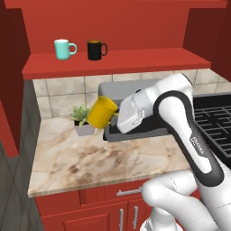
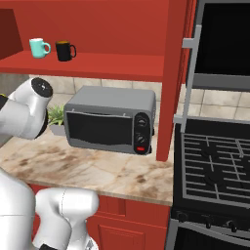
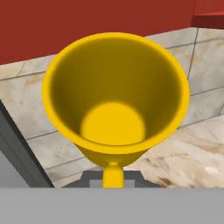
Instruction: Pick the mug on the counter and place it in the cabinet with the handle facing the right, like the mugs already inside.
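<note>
Left base view has my arm bent across the front of the grey toaster oven (image 1: 135,90), with the yellow mug (image 1: 102,112) at the end of my hand, lifted clear of the counter (image 1: 90,158) and tipped so its mouth faces back toward my wrist. My claw (image 1: 118,113) sits right at the mug's handle, but the fingers are hidden behind the cup and my own wrist, so I cannot tell how wide they stand; the mug hangs there off the stone, so it is mine for now. It hovers in front of a small potted plant (image 1: 81,118) in a grey pot by the tiled wall. Up on the shelf of the red cabinet (image 1: 117,61) stand the teal mug (image 1: 63,48) and the black mug (image 1: 95,49), side by side and apart, both with handles pointing right. From my hand camera I look straight down into the yellow mug (image 3: 116,100), its round bottom in plain sight, its handle at the lower edge, marbled counter (image 3: 192,153) and wall tiles beyond it.
</note>
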